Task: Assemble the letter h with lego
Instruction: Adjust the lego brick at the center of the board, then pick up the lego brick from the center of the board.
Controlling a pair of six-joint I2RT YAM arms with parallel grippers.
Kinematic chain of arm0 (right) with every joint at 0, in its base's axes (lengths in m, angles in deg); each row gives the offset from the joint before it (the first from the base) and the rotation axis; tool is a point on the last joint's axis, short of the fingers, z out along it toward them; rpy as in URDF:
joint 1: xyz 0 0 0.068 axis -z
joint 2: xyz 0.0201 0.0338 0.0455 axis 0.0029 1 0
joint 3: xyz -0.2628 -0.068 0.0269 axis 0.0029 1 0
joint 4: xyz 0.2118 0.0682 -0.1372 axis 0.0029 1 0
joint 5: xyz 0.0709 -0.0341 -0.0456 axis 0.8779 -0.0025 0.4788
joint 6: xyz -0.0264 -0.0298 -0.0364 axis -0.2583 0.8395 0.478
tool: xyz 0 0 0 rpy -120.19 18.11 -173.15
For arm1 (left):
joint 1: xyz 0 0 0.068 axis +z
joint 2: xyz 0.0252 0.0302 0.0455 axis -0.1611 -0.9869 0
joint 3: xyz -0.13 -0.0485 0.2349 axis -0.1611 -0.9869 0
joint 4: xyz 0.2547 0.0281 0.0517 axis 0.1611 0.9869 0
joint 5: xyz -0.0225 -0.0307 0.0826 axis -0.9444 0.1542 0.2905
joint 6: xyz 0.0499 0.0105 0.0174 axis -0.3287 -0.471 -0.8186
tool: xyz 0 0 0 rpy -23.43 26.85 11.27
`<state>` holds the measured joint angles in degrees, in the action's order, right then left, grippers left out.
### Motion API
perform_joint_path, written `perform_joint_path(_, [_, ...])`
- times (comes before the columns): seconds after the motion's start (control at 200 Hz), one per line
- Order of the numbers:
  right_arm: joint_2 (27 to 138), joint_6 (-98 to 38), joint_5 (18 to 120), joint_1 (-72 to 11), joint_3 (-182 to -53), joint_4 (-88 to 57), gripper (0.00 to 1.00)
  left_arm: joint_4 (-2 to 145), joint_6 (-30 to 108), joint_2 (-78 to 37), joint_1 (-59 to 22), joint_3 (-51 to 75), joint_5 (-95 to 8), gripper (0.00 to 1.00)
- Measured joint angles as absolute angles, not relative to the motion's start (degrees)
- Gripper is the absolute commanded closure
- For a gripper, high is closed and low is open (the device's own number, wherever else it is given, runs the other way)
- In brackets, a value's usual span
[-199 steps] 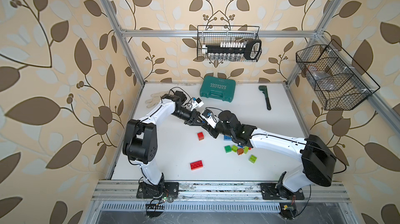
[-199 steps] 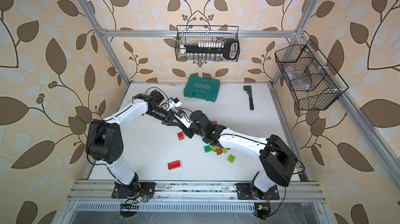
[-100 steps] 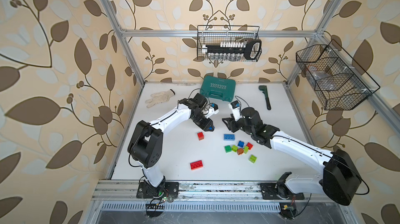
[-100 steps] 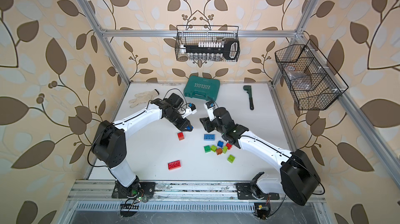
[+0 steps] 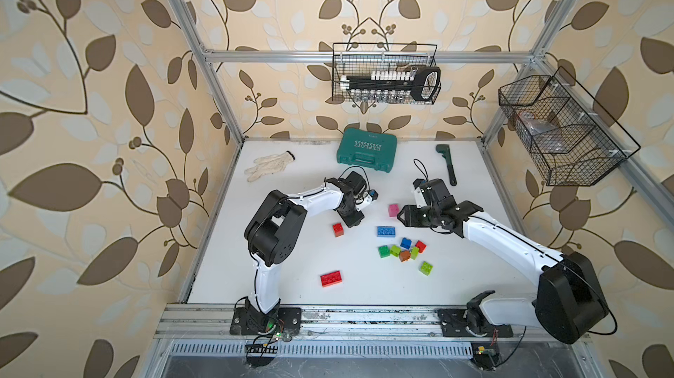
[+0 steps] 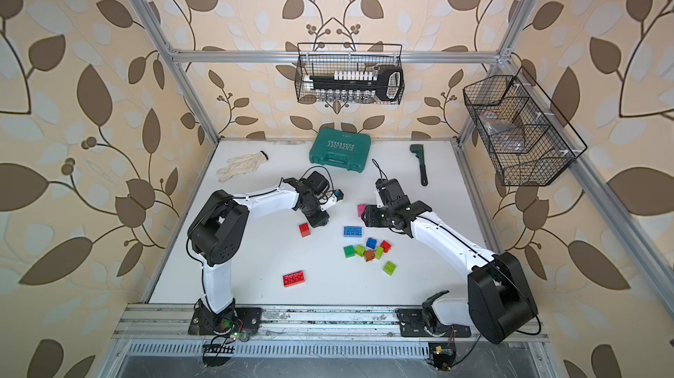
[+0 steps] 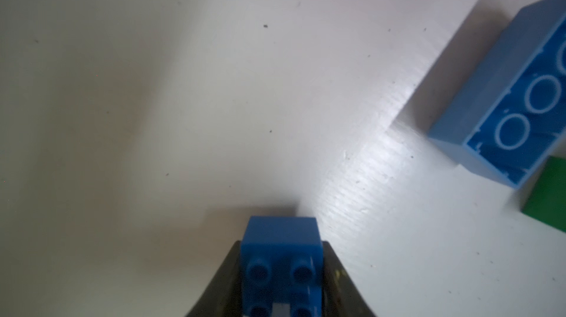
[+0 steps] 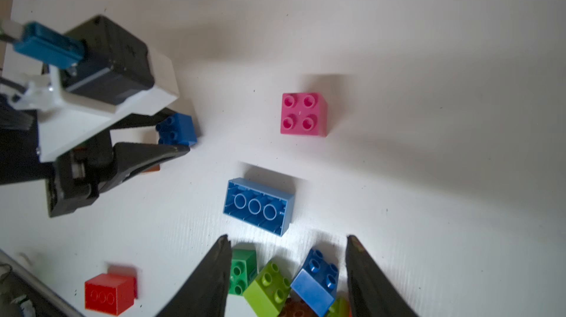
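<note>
Holding the small blue brick [image 8: 176,130] in my left tool [image 7: 281,243], near the long blue brick [image 8: 258,205] (lying studs-down). Right tool [image 8: 288,237] open, empty, beside it. First join, I reckon; next: flip that one, align studs, press.

A small blue brick [image 7: 281,257] sits between the dark fingers [image 7: 226,288] of the left pincer [image 7: 281,243], studs toward the camera, with both fingers close against its sides. Beyond it spreads the white, speckled counter [image 7: 153,86]. Well apart at the frame's edge lies a longer light-blue brick [image 7: 496,92], its hollow underside showing, and just beside it a green brick [image 7: 548,196] is cut off by the frame.
</note>
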<state>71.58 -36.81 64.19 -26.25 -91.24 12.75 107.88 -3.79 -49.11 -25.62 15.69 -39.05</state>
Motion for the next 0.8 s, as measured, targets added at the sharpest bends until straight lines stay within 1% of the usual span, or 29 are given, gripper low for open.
perform_joint_path(0.065, [72.69,-36.18,64.63,-28.52,-92.51,15.83,0.45,107.90,-4.29,-49.11,-25.64,15.69,-39.26,0.37])
perform_joint_path(0.14, [74.09,-36.05,64.54,-31.85,-94.08,18.78,0.47,108.08,-4.84,-49.02,-25.64,15.69,-40.01,0.31])
perform_joint_path(0.3, [76.15,-37.77,64.00,-38.01,-96.42,23.68,0.49,110.55,-4.70,-47.62,-24.70,15.69,-42.72,0.30])
perform_joint_path(0.395, [78.27,-39.57,62.93,-41.46,-98.28,25.99,0.50,112.56,-4.27,-45.15,-22.41,15.69,-45.73,0.30])
perform_joint_path(0.55, [82.88,-42.52,62.18,-46.88,-100.05,26.91,0.53,114.68,-2.39,-39.29,-12.99,15.69,-51.77,0.28])
perform_joint_path(0.635, [85.30,-43.89,61.64,-48.33,-100.09,26.98,0.54,114.26,-0.81,-36.54,-7.33,15.52,-53.47,0.27])
perform_joint_path(0.705, [87.23,-44.72,60.41,-48.59,-100.16,27.15,0.54,113.34,0.52,-34.88,-3.02,14.56,-54.00,0.21])
perform_joint_path(0.805, [89.30,-45.53,58.18,-48.54,-100.47,27.79,0.54,111.57,2.84,-33.76,2.01,11.98,-55.02,0.18])
